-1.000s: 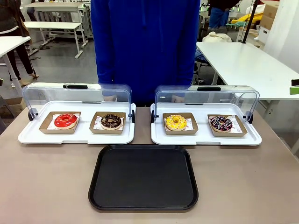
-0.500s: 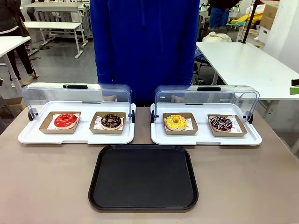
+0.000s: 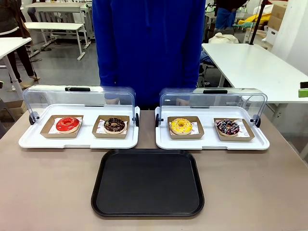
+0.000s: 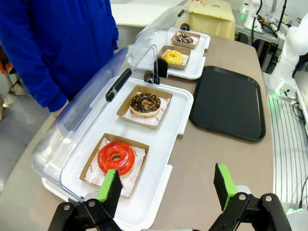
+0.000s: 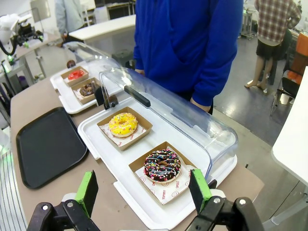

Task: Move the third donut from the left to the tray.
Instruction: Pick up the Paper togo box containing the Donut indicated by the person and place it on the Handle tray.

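**Both grippers spread and empty, yellow donut not yet lifted**

Nearest the robot, the left gripper [image 4: 167,186] hangs above the left end of the table [image 3: 48,192], its jaws spread wide with nothing between them. The right gripper [image 5: 143,188] is likewise released and empty, poised above the right end and looking down at the two donuts there, probably because it is the arm closer to the target.

Next comes the tray [image 3: 147,183], black and bare, lying flat in the middle just in front of the two white trays. That spot likely keeps the carry short.

Beyond it, the third donut [image 3: 181,126] rests in its cardboard holder [image 3: 195,131] on the left half of the right white tray [image 3: 211,143]. A sprinkled chocolate donut [image 3: 227,127] sits beside it, apart from it. On the left white tray [image 3: 77,142] lie the red donut [image 3: 67,124] and a chocolate donut [image 3: 114,125].

Both clear lids [image 3: 211,98] are swung up and back towards the far side, which leaves the donuts open to a reach from the robot's side. The square holder gives straight edges to pinch, sparing the icing.

Farthest off, a person [image 3: 149,48] in blue stands at the table's far edge behind the lids.
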`<state>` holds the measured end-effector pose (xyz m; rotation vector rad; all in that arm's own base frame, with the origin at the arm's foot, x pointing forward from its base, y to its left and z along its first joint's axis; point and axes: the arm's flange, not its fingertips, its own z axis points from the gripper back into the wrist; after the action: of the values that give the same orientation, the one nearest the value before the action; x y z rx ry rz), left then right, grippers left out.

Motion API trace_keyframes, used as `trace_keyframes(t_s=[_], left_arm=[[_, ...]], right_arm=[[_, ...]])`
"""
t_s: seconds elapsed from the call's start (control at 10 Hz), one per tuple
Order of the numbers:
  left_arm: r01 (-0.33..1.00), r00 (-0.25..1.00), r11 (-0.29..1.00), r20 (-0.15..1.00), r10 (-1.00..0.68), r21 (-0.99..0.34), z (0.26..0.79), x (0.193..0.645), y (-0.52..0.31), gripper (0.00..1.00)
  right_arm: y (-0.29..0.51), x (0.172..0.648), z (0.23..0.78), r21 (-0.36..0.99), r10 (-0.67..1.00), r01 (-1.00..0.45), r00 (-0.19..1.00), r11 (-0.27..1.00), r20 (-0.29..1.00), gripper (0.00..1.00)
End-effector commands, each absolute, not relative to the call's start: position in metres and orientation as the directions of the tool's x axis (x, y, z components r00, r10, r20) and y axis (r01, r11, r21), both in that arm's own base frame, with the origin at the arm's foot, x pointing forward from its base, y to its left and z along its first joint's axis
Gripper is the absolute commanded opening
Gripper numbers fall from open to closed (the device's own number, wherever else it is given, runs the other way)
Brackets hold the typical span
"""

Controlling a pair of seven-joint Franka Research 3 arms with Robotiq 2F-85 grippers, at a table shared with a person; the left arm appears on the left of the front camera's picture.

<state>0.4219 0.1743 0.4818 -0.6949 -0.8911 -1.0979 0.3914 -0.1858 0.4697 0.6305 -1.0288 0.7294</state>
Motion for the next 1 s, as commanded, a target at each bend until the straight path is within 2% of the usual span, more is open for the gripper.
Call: trace_keyframes(t_s=[0.0,0.9], left_arm=[[0.95,0.18,0.308,0.881,-0.437,-0.042,0.4821,0.4216,0.1745,1.0],[0.95,0.18,0.308,0.881,-0.437,-0.042,0.4821,0.4216,0.1745,1.0]], right_arm=[[-0.1852,0.3964,0.4694,0.098,0.227,-0.791,0.289,0.604,0.93,1.0],[-0.1852,0.3964,0.4694,0.098,0.227,-0.791,0.289,0.604,0.93,1.0]])
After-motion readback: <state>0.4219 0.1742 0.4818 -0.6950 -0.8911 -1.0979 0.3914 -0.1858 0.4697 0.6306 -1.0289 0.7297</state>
